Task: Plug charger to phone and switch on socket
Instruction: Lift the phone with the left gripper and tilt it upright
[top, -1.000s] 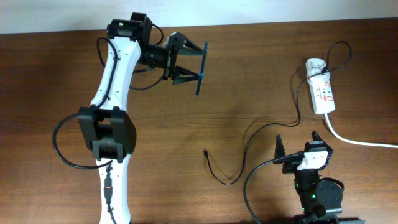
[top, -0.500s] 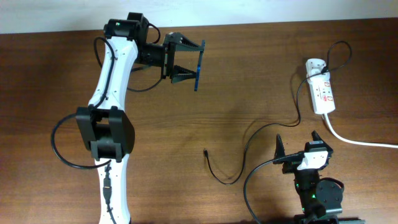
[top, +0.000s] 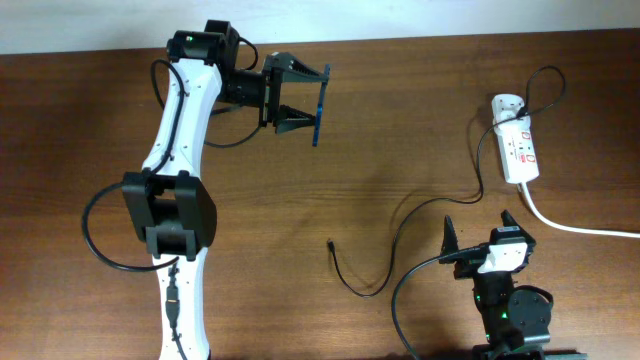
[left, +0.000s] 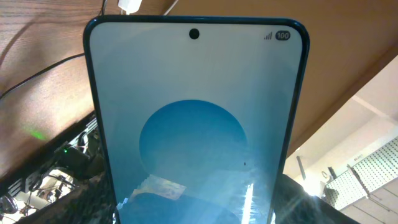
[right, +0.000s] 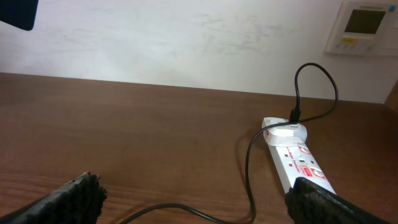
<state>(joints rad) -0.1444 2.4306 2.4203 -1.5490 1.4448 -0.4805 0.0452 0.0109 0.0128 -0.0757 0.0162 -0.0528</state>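
Observation:
My left gripper (top: 303, 100) is shut on the phone (top: 318, 105) and holds it on edge in the air above the table's far middle part. In the left wrist view the phone's blue screen (left: 196, 124) fills the frame between the fingers. The charger cable (top: 400, 235) runs from its plug tip (top: 330, 243) on the table to the white adapter (top: 508, 104) on the socket (top: 518, 145) at the right. My right gripper (top: 479, 232) is open and empty near the front edge. The right wrist view shows the cable (right: 249, 180) and the socket (right: 292, 155).
The socket's thick white cord (top: 580, 228) leads off to the right edge. The wooden table (top: 400, 120) ends at a white wall at the back. A wall panel (right: 364, 25) shows in the right wrist view.
My left arm has shifted slightly back and left with the phone between one second ago and half a second ago. It has held still since. The right arm has not moved.

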